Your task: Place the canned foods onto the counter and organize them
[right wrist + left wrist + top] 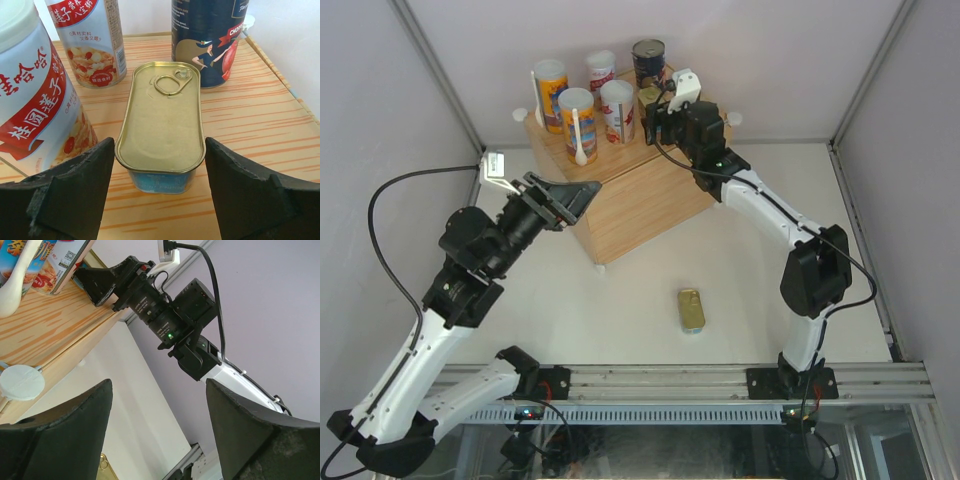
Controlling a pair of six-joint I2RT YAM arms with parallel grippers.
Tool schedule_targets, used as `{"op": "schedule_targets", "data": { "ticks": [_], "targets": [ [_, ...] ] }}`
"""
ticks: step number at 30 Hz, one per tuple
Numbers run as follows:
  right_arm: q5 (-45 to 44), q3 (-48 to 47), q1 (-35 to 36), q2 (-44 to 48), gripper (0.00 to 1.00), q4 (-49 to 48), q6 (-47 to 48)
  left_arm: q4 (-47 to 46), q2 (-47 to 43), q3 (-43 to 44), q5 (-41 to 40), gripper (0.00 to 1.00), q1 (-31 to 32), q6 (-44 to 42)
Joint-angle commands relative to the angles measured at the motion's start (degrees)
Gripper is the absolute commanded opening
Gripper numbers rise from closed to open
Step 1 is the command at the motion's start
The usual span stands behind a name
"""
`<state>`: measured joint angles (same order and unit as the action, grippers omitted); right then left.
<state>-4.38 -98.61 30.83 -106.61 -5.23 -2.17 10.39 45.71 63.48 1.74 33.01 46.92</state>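
Note:
The counter [640, 190] is a light wood box at the back of the table. On it stand two orange-blue tubes [551, 95] [578, 125], two white-red tubes [601, 72] [617, 110] and a dark-blue can [648, 62]. A flat gold-teal tin [162, 115] lies on the counter top [240, 115] between the open jaws of my right gripper [157, 145]; a small gap shows on each side. The second gold tin [691, 310] lies on the table in front. My left gripper [582, 195] is open and empty at the counter's front-left edge.
In the left wrist view [158, 385] the counter's edge [45, 330] with a white round cap [21, 381] is at the left, and the right arm's wrist [170, 320] reaches over it. Walls close the back and both sides.

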Motion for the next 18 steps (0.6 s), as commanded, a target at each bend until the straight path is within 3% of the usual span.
{"op": "schedule_targets", "data": {
  "ticks": [1,10,18],
  "targets": [
    [-1.43,0.52,0.55,4.9,0.72,-0.88,-0.37,-1.61,-0.68,-0.32,1.12,0.79,-0.46,-0.77],
    [-4.38,4.38,1.74,11.11,0.72,-2.41,0.63,-0.65,-1.57,-0.24,0.99,0.8,-0.41,-1.33],
    [-12.28,13.65,7.95,23.73,0.73,-0.82,1.81,1.77,-3.43,-1.83,0.32,0.8,-0.4,-2.26]
  ]
}}
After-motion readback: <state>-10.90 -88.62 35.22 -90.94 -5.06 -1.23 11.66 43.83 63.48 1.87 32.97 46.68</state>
